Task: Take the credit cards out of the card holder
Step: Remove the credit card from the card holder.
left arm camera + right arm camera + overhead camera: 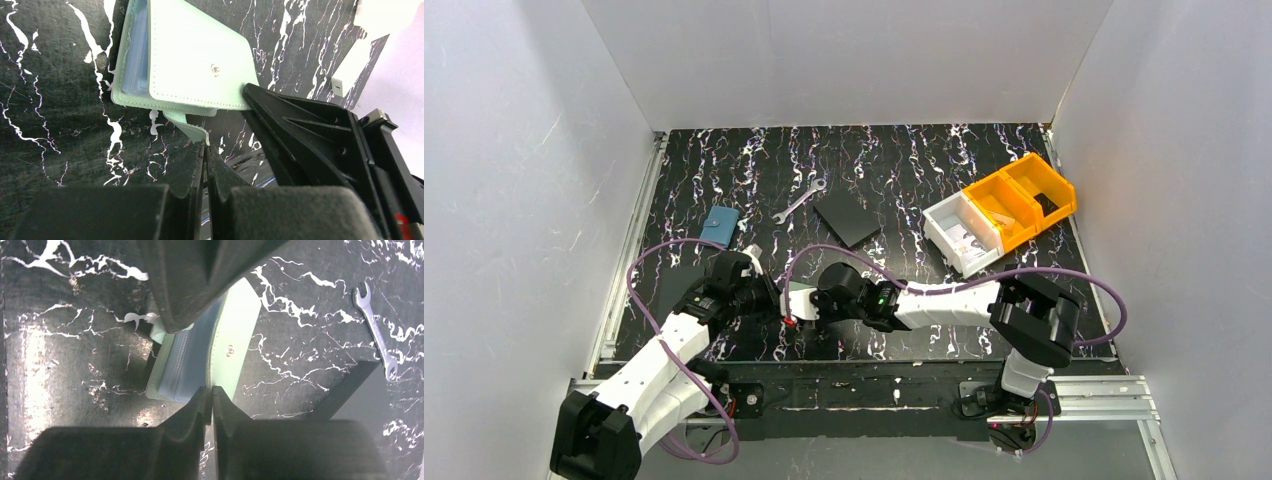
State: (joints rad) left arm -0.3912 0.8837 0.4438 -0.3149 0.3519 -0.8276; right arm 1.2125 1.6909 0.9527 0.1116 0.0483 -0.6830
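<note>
In my overhead view both arms meet at lower centre of the frame, over the flat pale mint-green folding card holder (798, 299) held above the black white-veined table (724, 170). In the left wrist view, the left gripper (205, 149) is clenched on the holder's small mint strap tab (187, 126) at lower centre, and the holder's body spreads just above it toward the upper left. In the right wrist view, the right gripper (210, 396) is clamped on the edge of the holder's cover at lower centre, with grey-blue inner sleeves (190, 360) showing to its left. I cannot tell cards from sleeves
</note>
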